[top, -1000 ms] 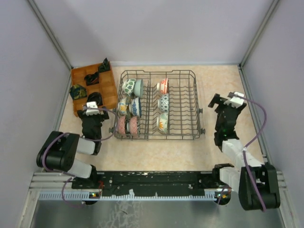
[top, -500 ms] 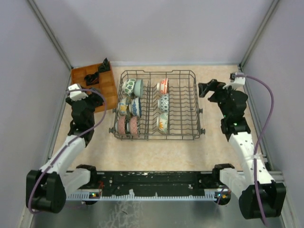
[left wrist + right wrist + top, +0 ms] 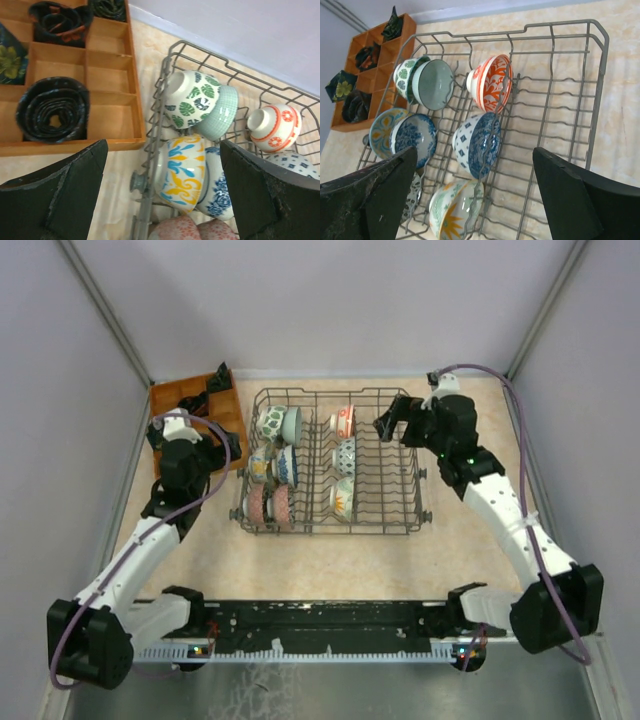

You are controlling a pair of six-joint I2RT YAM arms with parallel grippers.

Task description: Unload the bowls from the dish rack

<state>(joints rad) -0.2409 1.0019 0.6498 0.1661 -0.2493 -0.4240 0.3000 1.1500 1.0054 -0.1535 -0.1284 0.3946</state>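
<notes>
Left wrist view: pink-speckled bowls (image 3: 184, 231) cut off by bottom edge, only tops show; blue-diamond bowl (image 3: 295, 162) half behind a finger of the left claw (image 3: 161, 197). Dish rack (image 3: 138, 181) runs out of frame right and bottom. Right wrist view: another bowl (image 3: 414, 197) mostly hidden behind a finger of the right claw (image 3: 472, 200), pattern unreadable; orange tray (image 3: 385, 50) near left edge. Top view: bowl patterns too small to read

Dish rack (image 3: 385, 460) before me: dark grey wire, level | I count nine patterned bowls (image 3: 285, 468) standing on edge between tines: six left, three middle
</notes>
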